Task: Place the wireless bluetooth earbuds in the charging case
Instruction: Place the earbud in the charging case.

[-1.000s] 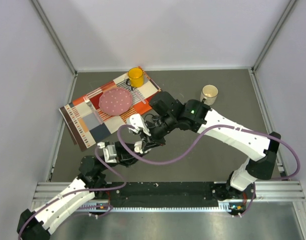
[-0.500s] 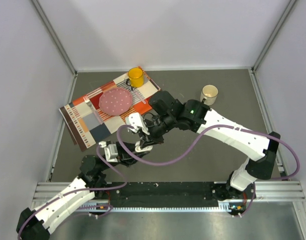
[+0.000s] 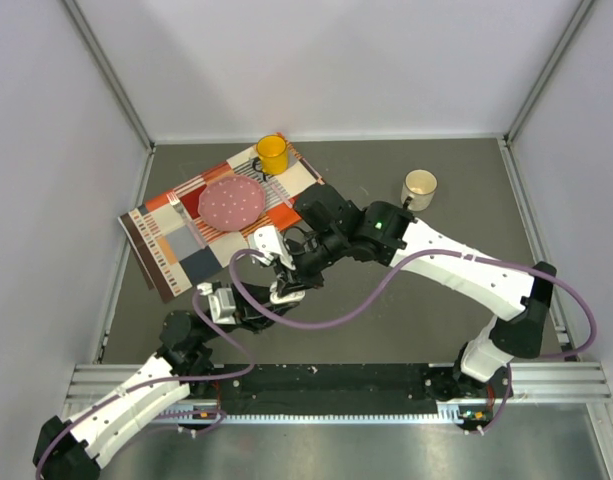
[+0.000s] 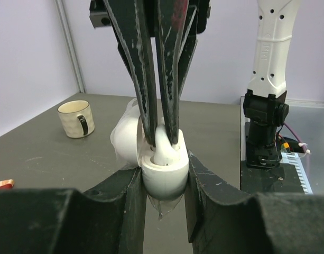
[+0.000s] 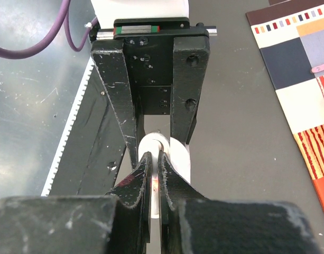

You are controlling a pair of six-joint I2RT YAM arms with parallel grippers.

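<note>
My left tool (image 4: 163, 182) clamps the white case (image 4: 162, 173) between its fingers. Directly above, my right tool (image 4: 163, 140) is narrow, pinching a white earbud (image 4: 165, 151) that sits in the case's socket.

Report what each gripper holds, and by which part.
The left gripper clamps the white charging case by its two sides. The right gripper pinches a white earbud by its top, the bud's lower end in the case.
</note>
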